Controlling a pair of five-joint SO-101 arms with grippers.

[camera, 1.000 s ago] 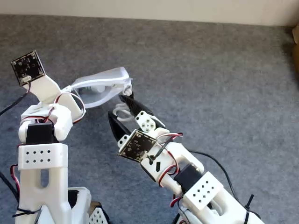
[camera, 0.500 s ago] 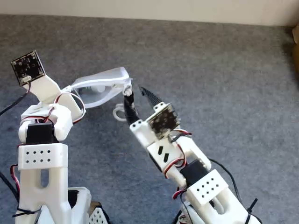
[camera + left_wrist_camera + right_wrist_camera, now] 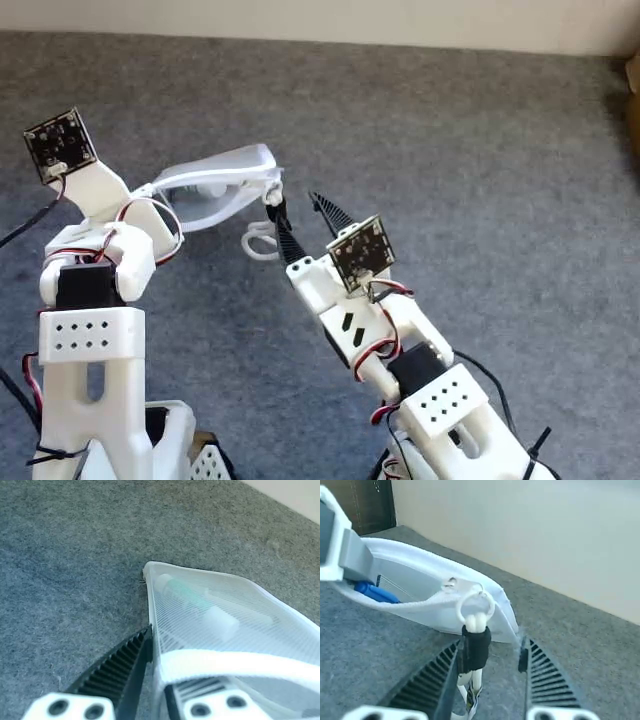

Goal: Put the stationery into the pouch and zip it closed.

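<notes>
Rolling of right gripper (image 3: 294, 200) was just finished; jaws now apart, pointed to 11 o'clock, zipper pull (image 3: 475, 647) against one, not yet gripped. At 10 o'clock, pouch (image 3: 215, 190) with stationery (image 3: 185, 590) stays clamped in left gripper (image 3: 152, 650).

The pouch (image 3: 215, 185) is long, flat, white see-through mesh. One end is clamped in the left claw (image 3: 156, 652) and the other juts out over the grey surface (image 3: 450, 150). Inside lie a green-tinted pen (image 3: 186, 591), a small white block (image 3: 220, 622) and a blue item (image 3: 372, 591). At the free corner a thin ring (image 3: 476, 605) carries a looped white cord (image 3: 258, 240) with a black sleeve (image 3: 476, 647).
</notes>
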